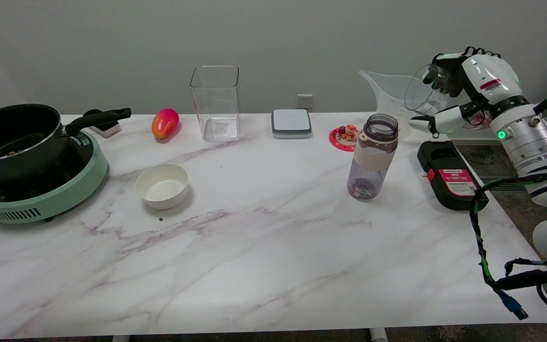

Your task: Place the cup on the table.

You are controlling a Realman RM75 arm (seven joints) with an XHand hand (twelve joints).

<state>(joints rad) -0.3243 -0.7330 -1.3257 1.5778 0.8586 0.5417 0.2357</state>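
Right hand [463,90] grips clear cup [424,90], fingers wrapped round it, held tilted in air above table's [264,247] far right edge.

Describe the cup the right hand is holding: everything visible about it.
The cup is a small, clear, colourless tumbler, plastic or glass by its look, and appears empty. The right hand holds it in the air at the far right of the table, fingers wrapped around its base end. It is tipped on its side, its open rim facing left toward the clear measuring jug behind it. It is well above the tabletop.
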